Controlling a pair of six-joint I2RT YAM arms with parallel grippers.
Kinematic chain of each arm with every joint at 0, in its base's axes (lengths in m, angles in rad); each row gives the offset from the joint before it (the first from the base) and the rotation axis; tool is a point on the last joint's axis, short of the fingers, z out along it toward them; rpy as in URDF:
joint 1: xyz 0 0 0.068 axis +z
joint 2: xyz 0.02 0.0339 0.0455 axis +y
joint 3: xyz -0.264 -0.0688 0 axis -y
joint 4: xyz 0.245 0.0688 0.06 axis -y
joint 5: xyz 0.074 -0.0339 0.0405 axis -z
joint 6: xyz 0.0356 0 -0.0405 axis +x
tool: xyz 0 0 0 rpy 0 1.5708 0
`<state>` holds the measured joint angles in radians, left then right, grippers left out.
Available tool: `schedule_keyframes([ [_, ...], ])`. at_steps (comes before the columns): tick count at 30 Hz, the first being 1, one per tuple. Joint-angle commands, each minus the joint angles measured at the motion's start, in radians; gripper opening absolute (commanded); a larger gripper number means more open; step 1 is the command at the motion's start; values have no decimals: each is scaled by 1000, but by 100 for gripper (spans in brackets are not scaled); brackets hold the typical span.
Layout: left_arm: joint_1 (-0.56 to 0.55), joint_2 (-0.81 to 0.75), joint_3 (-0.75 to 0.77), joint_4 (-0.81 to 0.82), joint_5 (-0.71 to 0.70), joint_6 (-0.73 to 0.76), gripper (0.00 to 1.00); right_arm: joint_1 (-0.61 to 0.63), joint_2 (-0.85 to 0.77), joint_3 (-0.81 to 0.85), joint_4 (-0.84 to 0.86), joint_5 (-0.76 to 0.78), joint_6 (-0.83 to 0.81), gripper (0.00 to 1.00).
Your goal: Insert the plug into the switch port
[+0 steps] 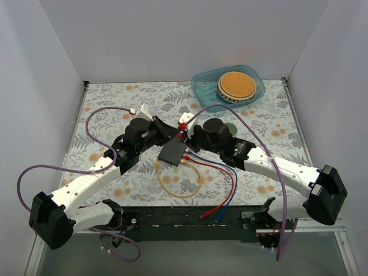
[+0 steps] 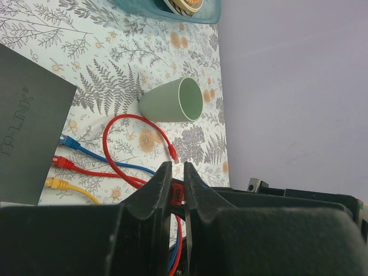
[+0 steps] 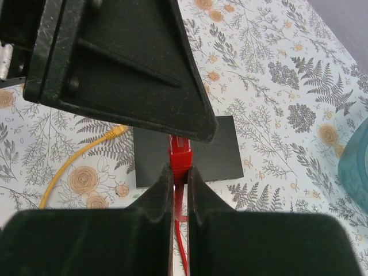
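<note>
The flat black switch box (image 1: pixel 172 152) lies on the floral mat between both arms; it also shows in the left wrist view (image 2: pixel 29 132) and the right wrist view (image 3: pixel 227 152). My right gripper (image 3: pixel 180 168) is shut on a red plug (image 3: pixel 180 154) and holds it above the box, tip pointing at my left gripper. My left gripper (image 2: pixel 174 165) meets it from the other side, with the same red plug (image 2: pixel 177 194) between its fingers. In the top view the two grippers, left (image 1: pixel 175 133) and right (image 1: pixel 187 135), touch over the box's far edge. The port itself is hidden.
Blue (image 2: pixel 68 141), red (image 2: pixel 60 162) and yellow (image 2: pixel 52 183) plugs lie at the box's edge, cables trailing to the near table edge. A second loose red cable end (image 2: pixel 171 152) lies beside a green cup (image 2: pixel 172 103). A teal tray (image 1: pixel 227 86) holding a round wafer stands at the back right.
</note>
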<state>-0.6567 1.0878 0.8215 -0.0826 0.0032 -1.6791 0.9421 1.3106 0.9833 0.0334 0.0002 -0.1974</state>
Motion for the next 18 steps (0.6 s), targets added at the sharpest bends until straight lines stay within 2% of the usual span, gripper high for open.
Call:
schedule_keyframes([
  [1, -3, -26, 38, -2, -5, 13, 0, -3, -8, 6, 49, 12, -10, 1],
  [4, -1, -20, 39, -8, -9, 28, 0, -3, -13, 3, 43, 21, -16, 1],
  [5, -1, -14, 42, -14, -14, 35, 3, -3, -16, 0, 40, 23, -19, 1],
  [6, -1, -12, 44, -28, -35, 42, 16, -3, -17, -1, 37, 33, -22, 1],
  [7, -1, -14, 44, -37, -52, 61, 51, -5, -19, -6, 33, 38, -23, 1],
  [8, -1, -14, 48, -49, -75, 68, 63, -6, -19, -8, 28, 43, -25, 1],
  [10, 6, -23, 51, -94, -126, 116, 79, -20, -20, -20, 17, 40, -23, 1],
  [13, 31, -37, 62, -166, -193, 140, 91, -52, -22, -38, 0, 21, -13, 1],
  [14, 38, -43, 58, -174, -201, 153, 98, -63, -25, -46, 0, 15, -11, 1],
  [18, 115, -52, 24, -166, -163, 183, 98, -118, -11, -77, -3, -21, -2, 1],
])
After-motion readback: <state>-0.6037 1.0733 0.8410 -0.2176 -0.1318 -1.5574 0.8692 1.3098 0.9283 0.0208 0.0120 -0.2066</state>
